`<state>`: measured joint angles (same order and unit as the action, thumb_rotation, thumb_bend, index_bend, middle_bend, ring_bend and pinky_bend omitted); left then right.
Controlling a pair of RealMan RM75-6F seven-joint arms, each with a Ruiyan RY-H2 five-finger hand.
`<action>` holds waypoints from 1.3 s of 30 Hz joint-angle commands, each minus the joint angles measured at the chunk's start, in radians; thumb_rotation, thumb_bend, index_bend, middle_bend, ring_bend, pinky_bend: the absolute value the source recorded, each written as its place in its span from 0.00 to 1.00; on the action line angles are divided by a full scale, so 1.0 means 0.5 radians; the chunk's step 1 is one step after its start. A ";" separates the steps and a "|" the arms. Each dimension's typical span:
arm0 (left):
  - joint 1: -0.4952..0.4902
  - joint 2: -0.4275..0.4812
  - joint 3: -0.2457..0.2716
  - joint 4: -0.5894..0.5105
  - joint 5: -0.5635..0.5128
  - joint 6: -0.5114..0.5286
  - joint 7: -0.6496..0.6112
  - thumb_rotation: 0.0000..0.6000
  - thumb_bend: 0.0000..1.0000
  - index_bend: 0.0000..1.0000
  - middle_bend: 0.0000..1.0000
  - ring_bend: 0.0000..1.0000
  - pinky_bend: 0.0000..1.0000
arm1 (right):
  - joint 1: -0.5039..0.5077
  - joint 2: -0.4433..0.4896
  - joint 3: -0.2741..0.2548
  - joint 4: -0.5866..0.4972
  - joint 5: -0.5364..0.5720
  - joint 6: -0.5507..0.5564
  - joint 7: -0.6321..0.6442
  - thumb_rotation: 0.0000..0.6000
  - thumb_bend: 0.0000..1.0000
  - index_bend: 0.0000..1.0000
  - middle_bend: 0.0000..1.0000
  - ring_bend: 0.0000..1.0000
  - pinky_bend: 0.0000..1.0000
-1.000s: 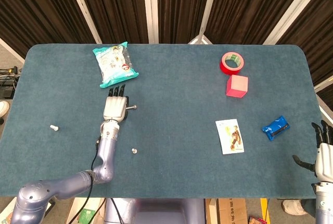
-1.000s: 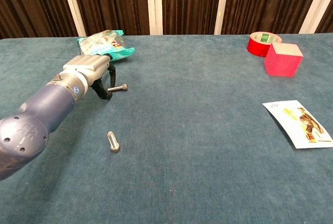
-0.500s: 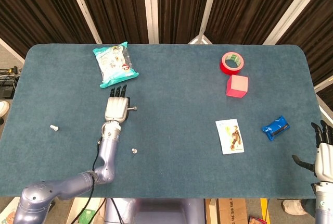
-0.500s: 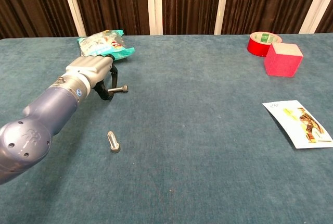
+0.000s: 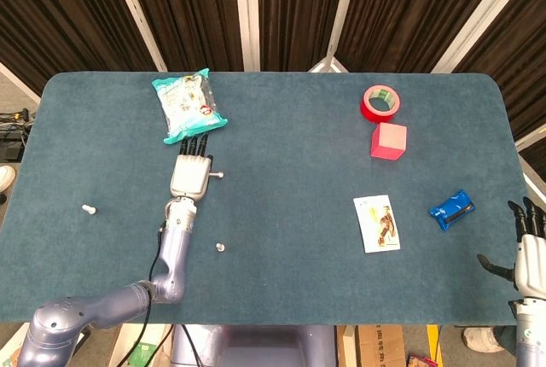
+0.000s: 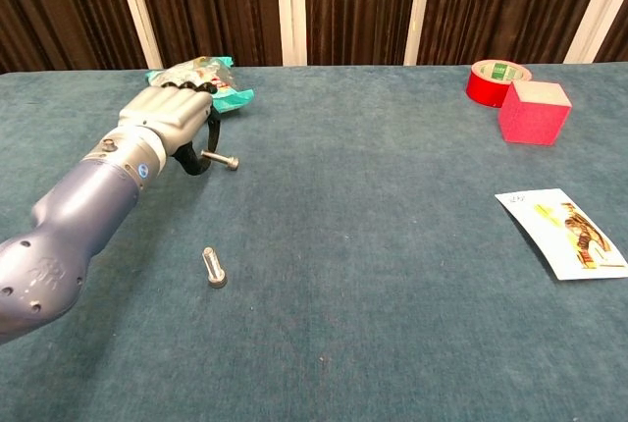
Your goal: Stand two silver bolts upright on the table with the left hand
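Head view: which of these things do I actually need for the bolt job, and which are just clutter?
Job:
- left hand, holding one silver bolt sideways
- standing bolt near the table's front
- third bolt at far left

Lying about:
- snack bag
- red tape roll
- red cube
- card
- blue packet
- right hand, idle

One silver bolt (image 6: 221, 159) is lying sideways in the left hand's (image 6: 167, 120) pinch; another bolt (image 6: 213, 268) is standing upright nearer the table's front edge.
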<state>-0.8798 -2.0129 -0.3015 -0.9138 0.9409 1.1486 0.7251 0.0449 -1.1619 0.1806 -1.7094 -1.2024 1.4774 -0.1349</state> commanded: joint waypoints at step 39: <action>0.060 0.143 -0.061 -0.298 -0.010 -0.014 0.240 1.00 0.53 0.54 0.00 0.00 0.00 | 0.002 0.006 -0.007 -0.006 -0.004 -0.013 0.011 1.00 0.01 0.13 0.03 0.02 0.00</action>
<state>-0.8475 -1.9461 -0.3243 -1.0551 0.9492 1.1446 0.8315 0.0460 -1.1588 0.1769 -1.7124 -1.2042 1.4706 -0.1292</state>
